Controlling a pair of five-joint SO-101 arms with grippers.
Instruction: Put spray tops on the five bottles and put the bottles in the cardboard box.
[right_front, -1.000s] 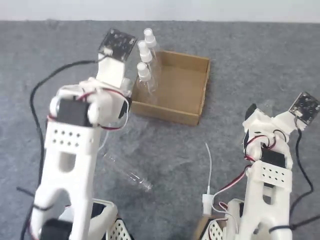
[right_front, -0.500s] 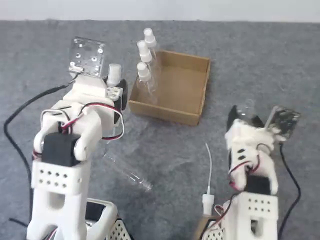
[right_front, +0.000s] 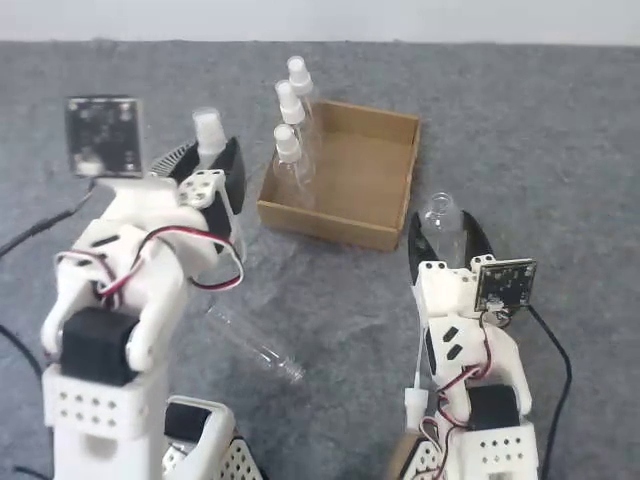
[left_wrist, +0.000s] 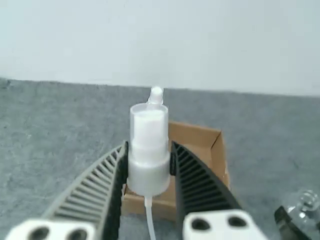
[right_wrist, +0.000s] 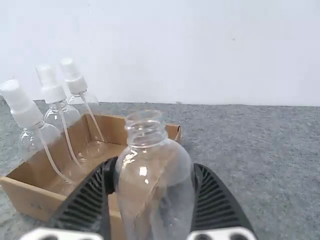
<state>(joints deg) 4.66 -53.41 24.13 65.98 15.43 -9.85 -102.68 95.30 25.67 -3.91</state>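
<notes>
My left gripper (right_front: 214, 172) (left_wrist: 149, 165) is shut on a white spray top (right_front: 207, 129) (left_wrist: 148, 150), held upright left of the cardboard box (right_front: 395, 205); its thin tube hangs below. My right gripper (right_front: 444, 240) (right_wrist: 150, 185) is shut on a clear open-necked bottle (right_front: 441, 216) (right_wrist: 150, 170), held upright off the box's near right corner. Three capped bottles (right_front: 290, 150) (right_wrist: 50, 115) stand in the box's left side. Another clear bottle (right_front: 252, 344) lies on the grey mat between the arms. A loose spray top (right_front: 416, 395) with a long tube lies by the right arm's base.
Grey carpet (right_front: 540, 130) covers the table. The right half of the box floor (right_front: 365, 180) is bare. A white wall runs behind the far edge. Cables trail beside both arm bases.
The left arm has risen straight up beside the box, lifting the spray top upright. The right arm has moved left toward the middle, carrying the bottle upright.
</notes>
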